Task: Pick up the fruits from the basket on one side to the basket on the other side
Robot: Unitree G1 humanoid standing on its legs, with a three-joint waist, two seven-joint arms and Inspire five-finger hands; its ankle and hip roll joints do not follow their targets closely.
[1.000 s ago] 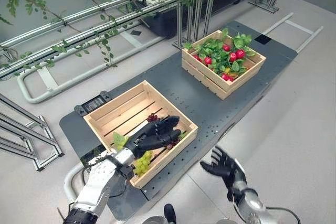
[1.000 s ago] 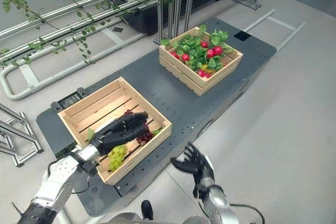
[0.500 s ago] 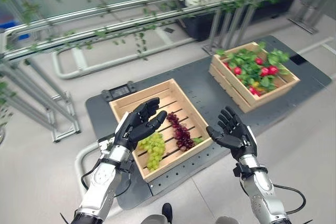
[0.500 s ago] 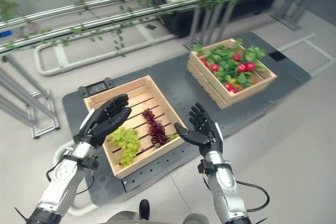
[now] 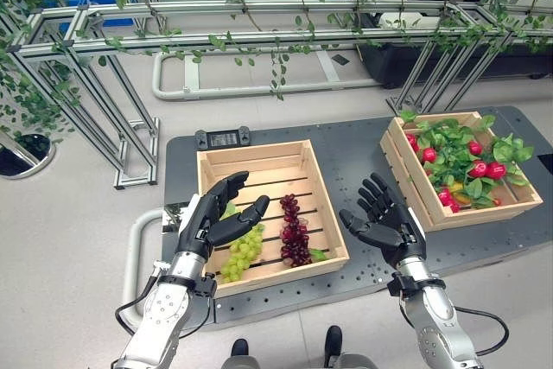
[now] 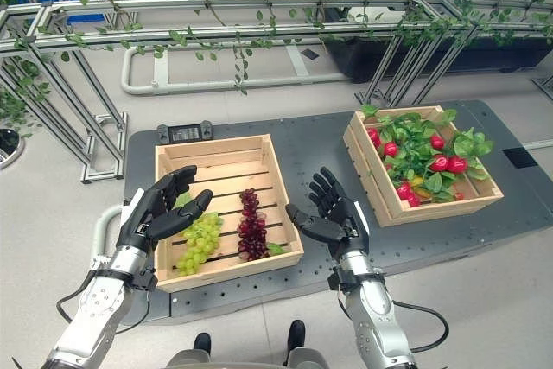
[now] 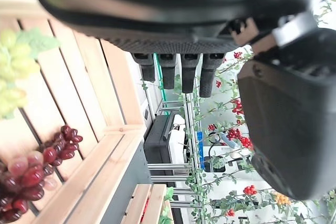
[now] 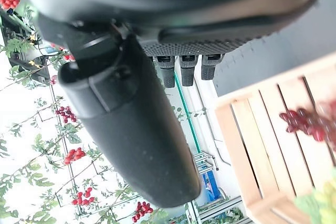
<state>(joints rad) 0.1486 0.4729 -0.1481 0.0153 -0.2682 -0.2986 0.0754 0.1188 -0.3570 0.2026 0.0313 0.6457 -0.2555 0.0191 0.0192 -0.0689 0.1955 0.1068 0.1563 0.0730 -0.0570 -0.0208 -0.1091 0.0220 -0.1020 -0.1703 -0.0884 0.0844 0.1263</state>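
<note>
Fingers on both hands are straight and spread, nothing held in either. I see the left hand (image 5: 214, 218) raised palm-inward over the left edge of the near crate (image 5: 321, 213), thumb sticking out toward the fruit. The right hand (image 5: 386, 224) mirrors it, palm facing left, hovering over the platform (image 5: 354, 149) in the gap between the two crates, touching neither. Both wrist views confirm it: fingers (image 7: 181, 70) run out straight in a row on the left, same on the right fingers (image 8: 187, 68), no fruit in them.

Near crate is pale slatted wood, rectangular, open top, gaps between the floor slats. Inside it: a bunch of green grapes (image 5: 243, 251), small round pale berries, lying just under the left hand's thumb, and right beside it a bunch of dark red grapes (image 5: 294, 231), long and narrow, running front to back across the slats. A green leaf (image 5: 318, 255) sits at the red bunch's near end.

Far crate (image 5: 421, 204), same slatted wood, sits to the right, well apart from the first. It's packed with leafy greenery (image 5: 460, 151) and glossy round red fruits (image 5: 495, 170) poking through; something yellowish shows low in the leaves, can't tell what.

Platform is dark grey, matte, rounded corners, perforated along its front edge. Behind it, aluminium frame rails (image 5: 216, 39) with thin leafy vines hanging off them.
</note>
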